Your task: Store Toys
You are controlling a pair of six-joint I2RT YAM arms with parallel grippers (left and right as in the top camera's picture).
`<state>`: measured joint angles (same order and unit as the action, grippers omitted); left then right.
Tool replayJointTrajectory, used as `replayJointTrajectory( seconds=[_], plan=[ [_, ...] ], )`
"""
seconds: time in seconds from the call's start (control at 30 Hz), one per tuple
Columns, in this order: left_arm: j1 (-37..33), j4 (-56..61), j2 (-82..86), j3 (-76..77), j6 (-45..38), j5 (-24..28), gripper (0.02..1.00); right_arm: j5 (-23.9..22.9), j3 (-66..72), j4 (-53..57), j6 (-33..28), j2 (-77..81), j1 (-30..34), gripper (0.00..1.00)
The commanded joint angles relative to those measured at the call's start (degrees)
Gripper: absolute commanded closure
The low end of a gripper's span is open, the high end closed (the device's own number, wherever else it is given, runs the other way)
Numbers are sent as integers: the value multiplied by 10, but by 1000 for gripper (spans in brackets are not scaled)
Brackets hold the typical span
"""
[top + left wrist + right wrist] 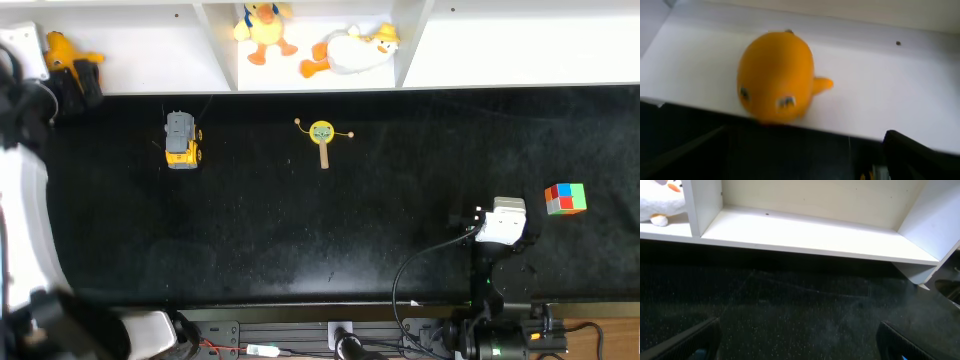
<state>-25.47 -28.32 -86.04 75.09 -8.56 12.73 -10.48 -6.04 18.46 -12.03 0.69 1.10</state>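
Note:
An orange round toy point(777, 77) lies at the front edge of the white shelf's point(150, 75) left compartment, seen from above as the orange toy point(65, 48). My left gripper point(800, 160) is open just in front of it, fingers wide apart and holding nothing. A yellow-and-grey toy truck point(181, 140), a small yellow-green rattle point(322, 135) and a multicoloured cube point(565, 198) lie on the black mat. My right gripper point(800, 345) is open and empty low over the mat at the right, facing the shelf's right compartment point(815, 230).
The middle compartment holds a yellow duck plush point(265, 25) and a white duck plush point(350, 50). White dividers point(705, 205) separate the compartments. The black mat point(300, 230) stretches between the arms and the shelf.

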Motion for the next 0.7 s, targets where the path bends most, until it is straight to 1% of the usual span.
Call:
replayJointTrajectory(
  seconds=[0.03,0.2,0.3,0.37,0.43,0.5,0.6,0.7],
  plan=[
    [5,5,106,-116,-9,-8,20,4,5,-4,4,-4,2,5],
    [7,7,230,-276,47,-7,20,4,5,-4,4,-4,2,7],
    [29,1,244,-330,57,-1,20,4,5,-4,4,-4,2,7],
    [56,-2,232,-344,57,5,23,4,5,-4,4,-4,2,5],
    [85,0,218,-346,56,0,20,4,5,-4,4,-4,2,7],
    [112,15,209,-346,56,-9,20,4,5,-4,4,-4,2,5],
    [149,51,189,-346,56,-9,20,4,5,-4,4,-4,2,5],
    [171,68,162,-346,56,-10,20,4,5,-4,4,-4,2,5]
  ],
)
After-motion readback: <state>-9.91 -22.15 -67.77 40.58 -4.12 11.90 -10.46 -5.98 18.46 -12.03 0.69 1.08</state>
